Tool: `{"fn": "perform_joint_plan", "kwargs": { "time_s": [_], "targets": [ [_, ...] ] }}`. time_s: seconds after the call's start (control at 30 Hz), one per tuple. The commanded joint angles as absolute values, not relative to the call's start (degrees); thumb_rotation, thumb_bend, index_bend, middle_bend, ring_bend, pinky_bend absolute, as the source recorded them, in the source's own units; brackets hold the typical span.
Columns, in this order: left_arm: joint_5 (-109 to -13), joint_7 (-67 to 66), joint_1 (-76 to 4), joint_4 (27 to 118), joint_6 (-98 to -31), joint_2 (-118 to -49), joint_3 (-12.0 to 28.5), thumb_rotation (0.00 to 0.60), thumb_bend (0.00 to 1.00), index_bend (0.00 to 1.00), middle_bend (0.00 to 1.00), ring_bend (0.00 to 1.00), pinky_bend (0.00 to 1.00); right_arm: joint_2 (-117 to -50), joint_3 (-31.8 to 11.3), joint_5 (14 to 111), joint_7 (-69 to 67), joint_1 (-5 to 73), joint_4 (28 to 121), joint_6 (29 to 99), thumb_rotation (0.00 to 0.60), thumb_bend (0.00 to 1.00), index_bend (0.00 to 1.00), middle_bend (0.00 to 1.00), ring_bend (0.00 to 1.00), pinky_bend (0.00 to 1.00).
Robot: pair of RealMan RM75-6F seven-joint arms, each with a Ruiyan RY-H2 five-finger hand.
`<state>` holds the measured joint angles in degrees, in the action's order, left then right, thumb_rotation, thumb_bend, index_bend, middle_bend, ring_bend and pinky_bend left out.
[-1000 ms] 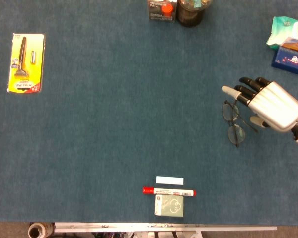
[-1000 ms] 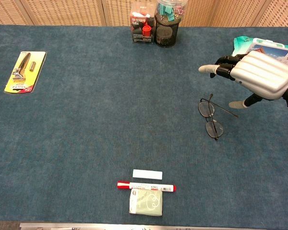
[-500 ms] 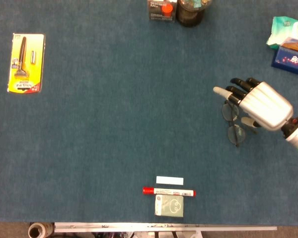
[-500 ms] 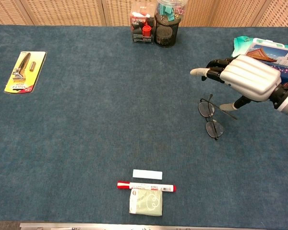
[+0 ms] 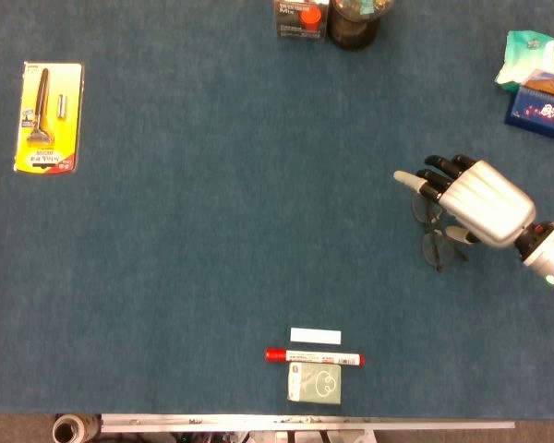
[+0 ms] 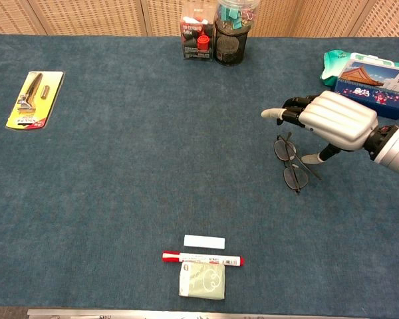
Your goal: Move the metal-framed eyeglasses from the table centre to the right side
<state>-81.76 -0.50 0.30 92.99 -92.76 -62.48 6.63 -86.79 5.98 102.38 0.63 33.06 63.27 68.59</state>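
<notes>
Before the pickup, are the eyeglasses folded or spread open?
Spread, at least one side: a temple arm of the eyeglasses juts out from the lenses in the chest view.

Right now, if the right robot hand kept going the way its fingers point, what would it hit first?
Probably nothing nearby. The right robot hand hovers over the eyeglasses, with its fingers pointing left across bare table. That line looks free as far as the views show, though height above the table is unclear.

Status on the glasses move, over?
Right hand open, fingers spread above the eyeglasses. Glasses flat on the table, not gripped. Left hand not in view. Nothing blocking nearby.
</notes>
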Motion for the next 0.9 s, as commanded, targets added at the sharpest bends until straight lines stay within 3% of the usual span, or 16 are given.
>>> {"fn": "perform_joint_plan", "kwargs": {
  "time_s": [0.03, 0.33, 0.67, 0.9],
  "targets": [
    [-81.8, -0.6, 0.3, 93.1, -92.7, -62.5, 6.6, 0.6, 0.27, 0.5, 0.45, 0.35, 0.44, -87.5, 6.3, 102.3, 0.1, 33.0, 62.3, 68.2, 0.6, 0.0, 0.14, 0.33, 0.21, 0.4],
    [-81.8, -0.3, 0.3, 93.0, -92.8, -62.4, 6.6, 0.6, 0.27, 0.5, 0.45, 0.35, 0.44, -88.3, 6.8, 102.4, -0.7, 32.9, 61.0, 68.3, 0.6, 0.0, 0.14, 0.33, 0.21, 0.4],
    [-81.9, -1.1, 0.2, 93.0, -92.7, -62.6, 6.5, 0.6, 0.27, 0.5, 0.45, 0.35, 0.44, -83.5, 5.8, 103.3, 2.6, 32.5, 67.8, 72.0, 0.6, 0.0, 0.14, 0.33, 0.21, 0.4],
    [-81.8, -1.4, 0.1, 93.1, -92.5, -62.7, 6.5, 0.6, 0.27, 0.5, 0.45, 0.35, 0.44, -84.0, 5.0, 103.4, 2.8, 33.0, 68.8, 72.2, 0.6, 0.0, 0.14, 0.33, 0.21, 0.4]
  ]
}}
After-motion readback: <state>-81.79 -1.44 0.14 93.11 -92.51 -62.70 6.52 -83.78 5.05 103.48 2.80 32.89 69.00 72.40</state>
